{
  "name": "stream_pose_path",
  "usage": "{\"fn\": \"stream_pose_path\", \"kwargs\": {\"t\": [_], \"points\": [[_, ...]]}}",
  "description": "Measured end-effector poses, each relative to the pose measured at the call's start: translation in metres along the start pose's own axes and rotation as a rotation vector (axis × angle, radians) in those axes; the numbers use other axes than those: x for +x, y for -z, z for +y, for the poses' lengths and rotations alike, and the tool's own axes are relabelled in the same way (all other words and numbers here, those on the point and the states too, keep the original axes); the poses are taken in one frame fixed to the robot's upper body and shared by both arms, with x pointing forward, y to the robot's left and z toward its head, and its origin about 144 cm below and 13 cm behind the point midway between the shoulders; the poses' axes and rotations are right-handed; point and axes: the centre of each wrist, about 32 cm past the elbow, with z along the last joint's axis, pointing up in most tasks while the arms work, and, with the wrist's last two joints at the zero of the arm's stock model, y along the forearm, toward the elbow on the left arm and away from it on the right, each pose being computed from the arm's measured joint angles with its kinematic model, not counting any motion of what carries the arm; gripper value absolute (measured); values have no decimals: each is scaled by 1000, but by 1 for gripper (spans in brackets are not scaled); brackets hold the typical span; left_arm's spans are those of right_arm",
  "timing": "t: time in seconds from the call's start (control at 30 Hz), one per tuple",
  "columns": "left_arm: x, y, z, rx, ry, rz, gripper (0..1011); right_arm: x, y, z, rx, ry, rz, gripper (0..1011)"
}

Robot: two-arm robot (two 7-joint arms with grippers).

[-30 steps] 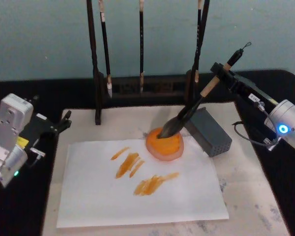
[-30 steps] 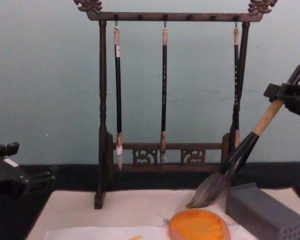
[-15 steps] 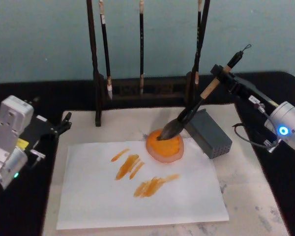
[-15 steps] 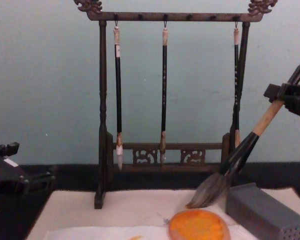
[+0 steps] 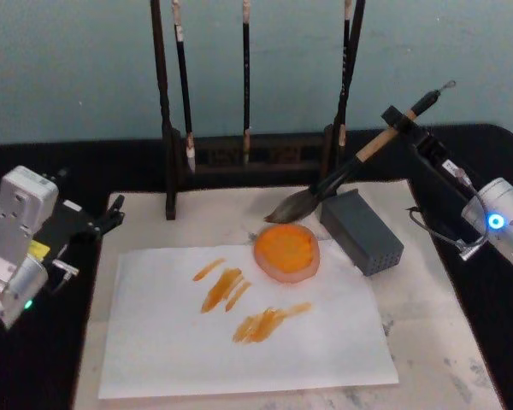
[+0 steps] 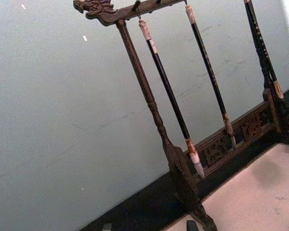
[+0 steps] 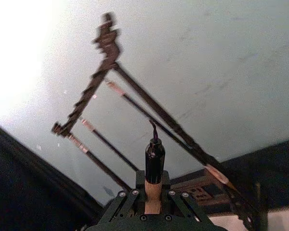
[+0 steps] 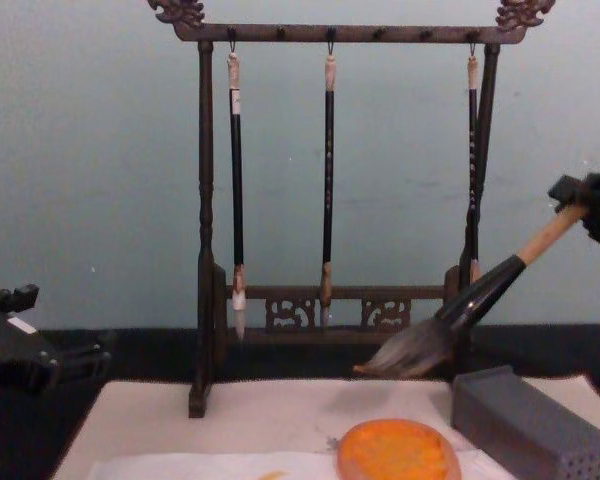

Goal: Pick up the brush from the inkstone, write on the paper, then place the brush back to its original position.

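My right gripper (image 5: 399,120) is shut on the tan handle of the brush (image 5: 342,175), which slants down to the left. Its bushy dark bristles (image 5: 289,206) hang in the air just behind the inkstone (image 5: 286,251), clear of it. In the chest view the bristles (image 8: 405,352) float well above the orange inkstone (image 8: 397,451), with the right gripper (image 8: 586,201) at the right edge. In the right wrist view the fingers clamp the handle (image 7: 153,195) below its black end. The paper (image 5: 239,320) carries several orange strokes. My left gripper (image 5: 109,213) stands open at the far left, parked.
A dark wooden rack (image 5: 248,154) with three thin hanging brushes stands at the back. A grey perforated block (image 5: 361,230) lies right of the inkstone, under the brush shaft. The pale mat (image 5: 436,342) lies on a black table.
The brush has come up out of the inkstone and tilted flatter, its bristles moving back toward the rack. The right gripper shifted slightly right. The left arm has not moved.
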Motion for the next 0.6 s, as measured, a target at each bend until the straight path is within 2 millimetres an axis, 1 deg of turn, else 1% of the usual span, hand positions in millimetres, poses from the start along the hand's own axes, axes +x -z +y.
{"fn": "stream_pose_path", "kwargs": {"t": [0.17,0.4,0.6], "points": [[0,0,0,0,0,0,1001,12,6,0,16,23,90,177],[0,0,0,0,0,0,1001,23,13,0,7,47,151,178],[0,0,0,0,0,0,1001,31,25,0,-19,66,210,177]]}}
